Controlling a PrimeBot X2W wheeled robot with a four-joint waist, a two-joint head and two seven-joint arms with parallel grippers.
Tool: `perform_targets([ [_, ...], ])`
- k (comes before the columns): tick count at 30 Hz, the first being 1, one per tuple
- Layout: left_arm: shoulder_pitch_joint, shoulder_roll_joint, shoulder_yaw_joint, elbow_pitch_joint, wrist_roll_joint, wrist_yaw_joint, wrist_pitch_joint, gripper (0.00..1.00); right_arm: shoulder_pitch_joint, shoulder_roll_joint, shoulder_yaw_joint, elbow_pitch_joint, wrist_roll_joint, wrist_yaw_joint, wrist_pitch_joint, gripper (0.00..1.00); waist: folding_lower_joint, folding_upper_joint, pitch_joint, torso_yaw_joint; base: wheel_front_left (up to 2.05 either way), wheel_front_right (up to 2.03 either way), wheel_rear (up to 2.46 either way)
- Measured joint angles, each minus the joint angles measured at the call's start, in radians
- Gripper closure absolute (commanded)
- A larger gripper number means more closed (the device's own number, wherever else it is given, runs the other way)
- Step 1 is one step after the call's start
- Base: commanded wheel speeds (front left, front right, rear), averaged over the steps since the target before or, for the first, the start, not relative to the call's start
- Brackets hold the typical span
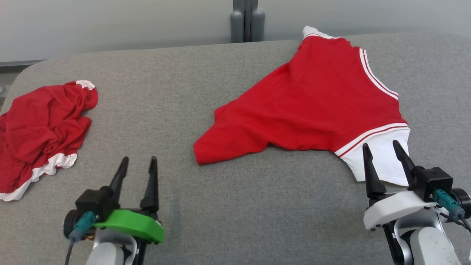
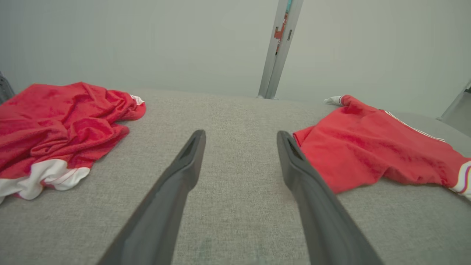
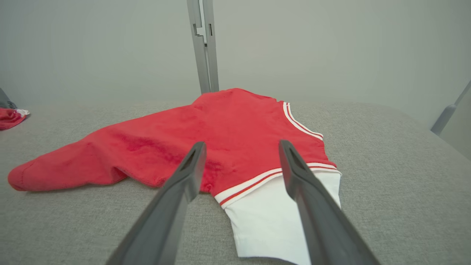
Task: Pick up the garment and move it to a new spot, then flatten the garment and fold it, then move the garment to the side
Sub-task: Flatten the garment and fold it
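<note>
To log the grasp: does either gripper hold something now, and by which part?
Nothing is held: the left gripper and right gripper are open and empty.

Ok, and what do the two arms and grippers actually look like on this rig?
The left gripper has two long, dark, tapering fingers on a black block, seated on a bright green bracket. The right gripper is alike but sits on a white bracket. Each carries a teal plug with a dark cable; the forearms are pale grey.

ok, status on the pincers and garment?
Left pincer open, right pincer open, both empty. Red-and-white fabric garment spread on grey cloth surface. Second crumpled red garment at left, apart.
</note>
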Motion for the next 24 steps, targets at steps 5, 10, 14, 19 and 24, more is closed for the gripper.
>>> perform_targets([
  [5,-0.11,0.012,-0.108,0.129,-0.081,0.0,0.106,0.0,-0.024,0.0,0.042,0.009,0.001,0.0,-0.003,0.0,0.0,0.0,0.019,-0.024,0.0,0.0,0.0],
  [10,-0.21,0.013,-0.196,0.243,-0.182,0.0,0.214,0.0,-0.038,0.003,0.081,0.032,0.022,0.0,-0.006,0.0,0.0,0.0,0.04,-0.062,0.0,0.0,0.0],
  [14,-0.275,0.005,-0.198,0.302,-0.256,0.0,0.26,0.0,-0.052,0.006,0.099,0.043,0.029,0.0,-0.015,0.0,0.0,0.0,0.058,-0.091,0.0,0.0,0.0],
  [19,-0.315,0.004,-0.182,0.378,-0.287,0.012,0.33,0.0,-0.066,0.008,0.094,0.055,0.032,0.0,-0.028,0.0,0.0,0.0,0.08,-0.122,0.0,0.0,0.0],
  [24,-0.338,0.0,-0.18,0.39,-0.308,0.01,0.331,0.67,-0.067,0.009,0.082,0.061,0.032,0.0,-0.036,0.0,0.0001,0.0,0.095,-0.137,0.0,0.0,0.0],
])
